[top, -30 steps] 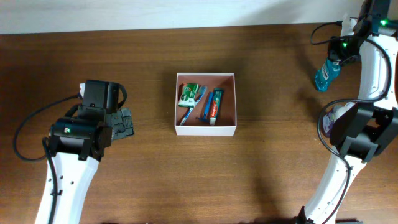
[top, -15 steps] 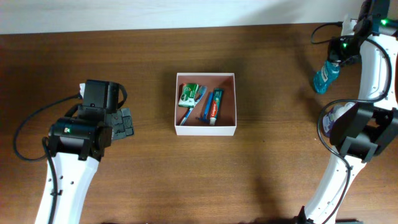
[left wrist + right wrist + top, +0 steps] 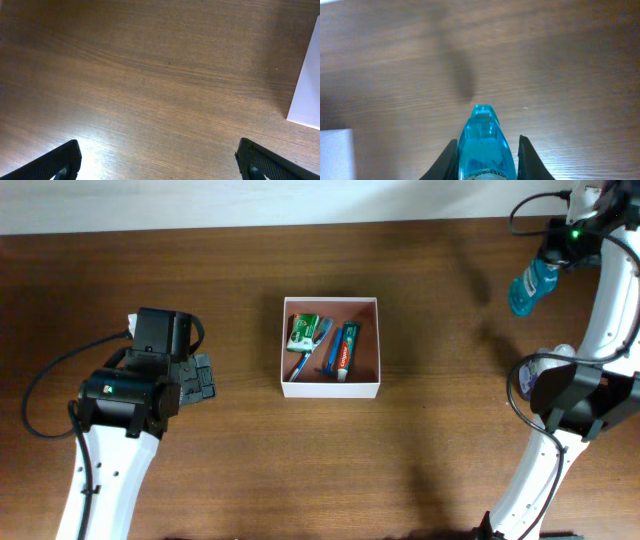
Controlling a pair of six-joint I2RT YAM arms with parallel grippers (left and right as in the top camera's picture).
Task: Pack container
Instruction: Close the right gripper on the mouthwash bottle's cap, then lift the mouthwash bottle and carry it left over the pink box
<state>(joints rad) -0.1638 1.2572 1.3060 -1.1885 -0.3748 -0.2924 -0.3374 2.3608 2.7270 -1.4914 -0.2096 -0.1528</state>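
Right, the container (image 3: 331,389) is sitting mid-table (image 3: 450,460), open top up, holding a green packet (image 3: 303,330), a toothbrush (image 3: 303,362) and a toothpaste tube (image 3: 346,350) side by side; its right strip of floor is showing bare. Out at the far right corner, well apart from the box, the right gripper (image 3: 487,160) is clamping a blue bottle (image 3: 482,135), jaws pinched on its sides. Carrying looks to be the step in hand. Next it is needing a swing leftward over the rim, then a lowering into that free strip. The left gripper (image 3: 203,377) is hovering empty left of the box, jaws wide apart. Something pale (image 3: 540,365) is lying half hidden by the right arm's base, possibly another item.
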